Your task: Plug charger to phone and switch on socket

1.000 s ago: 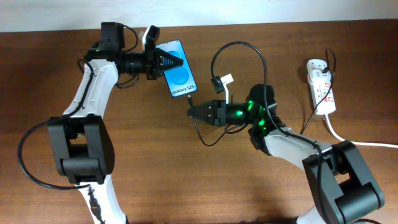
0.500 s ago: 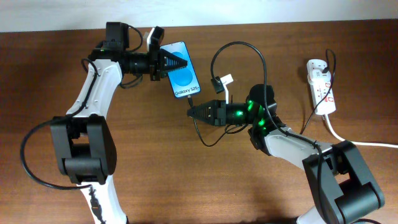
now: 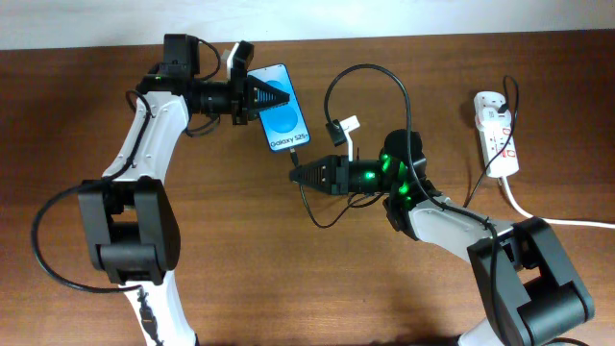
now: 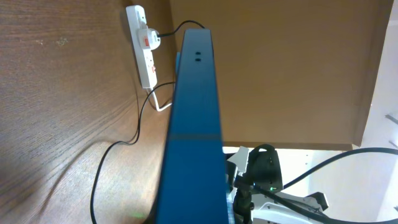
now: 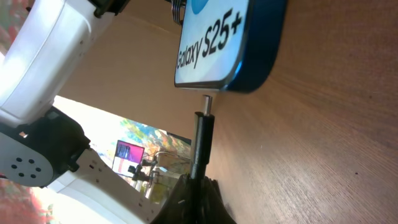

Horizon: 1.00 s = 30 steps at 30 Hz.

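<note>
The phone [image 3: 284,120] has a blue screen and is held about level in the air, with my left gripper [image 3: 277,98] shut on its upper end. In the left wrist view the phone [image 4: 193,124] shows edge-on as a blue slab. My right gripper [image 3: 295,173] is shut on the charger plug [image 3: 298,159], just below the phone's lower end. In the right wrist view the plug [image 5: 202,140] points at the phone's bottom edge [image 5: 230,84], its metal tip a hair short of it. The white socket [image 3: 498,130] lies at the far right.
The charger's thin black cable [image 3: 370,69] loops below my right gripper. A thick white cord [image 3: 524,207] runs from the socket toward the right edge. The socket [image 4: 144,53] also shows in the left wrist view.
My left gripper has carried the phone a little to the right, then held still. The right gripper has barely moved.
</note>
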{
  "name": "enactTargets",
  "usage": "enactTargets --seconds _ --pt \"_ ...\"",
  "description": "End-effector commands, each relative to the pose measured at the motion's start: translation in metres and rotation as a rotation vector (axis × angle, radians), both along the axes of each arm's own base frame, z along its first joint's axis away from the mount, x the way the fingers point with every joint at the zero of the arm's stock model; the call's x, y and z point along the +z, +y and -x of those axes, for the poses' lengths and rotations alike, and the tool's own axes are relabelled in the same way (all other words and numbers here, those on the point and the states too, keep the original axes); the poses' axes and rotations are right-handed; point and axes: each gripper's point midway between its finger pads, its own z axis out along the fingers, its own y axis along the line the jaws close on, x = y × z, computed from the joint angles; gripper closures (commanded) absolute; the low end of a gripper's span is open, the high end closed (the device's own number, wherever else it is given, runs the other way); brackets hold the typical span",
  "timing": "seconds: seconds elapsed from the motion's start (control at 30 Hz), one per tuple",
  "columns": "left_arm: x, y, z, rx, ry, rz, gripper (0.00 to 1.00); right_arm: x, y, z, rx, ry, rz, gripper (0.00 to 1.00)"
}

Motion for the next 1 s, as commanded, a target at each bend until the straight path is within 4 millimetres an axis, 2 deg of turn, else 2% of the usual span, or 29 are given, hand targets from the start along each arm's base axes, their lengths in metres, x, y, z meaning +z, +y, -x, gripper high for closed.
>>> enactTargets --seconds 0.0,0.63,0.83,0.97 --pt "0.016 0.0 0.004 -0.011 -0.019 0.025 1.0 0.008 -0.001 -0.004 -0.003 -0.04 -0.015 0.96" --pt "0.018 -0.002 0.006 -0.022 -0.018 0.038 1.0 0.006 -0.001 -0.007 -0.023 -0.029 -0.008 0.96" --pt "0.016 -0.026 0.016 -0.069 -0.018 0.025 1.0 0.006 -0.001 -0.007 -0.022 -0.029 -0.008 0.96" --pt "0.016 -0.031 0.018 -0.081 -0.018 0.025 1.0 0.006 -0.003 -0.008 -0.025 -0.029 -0.009 0.96"
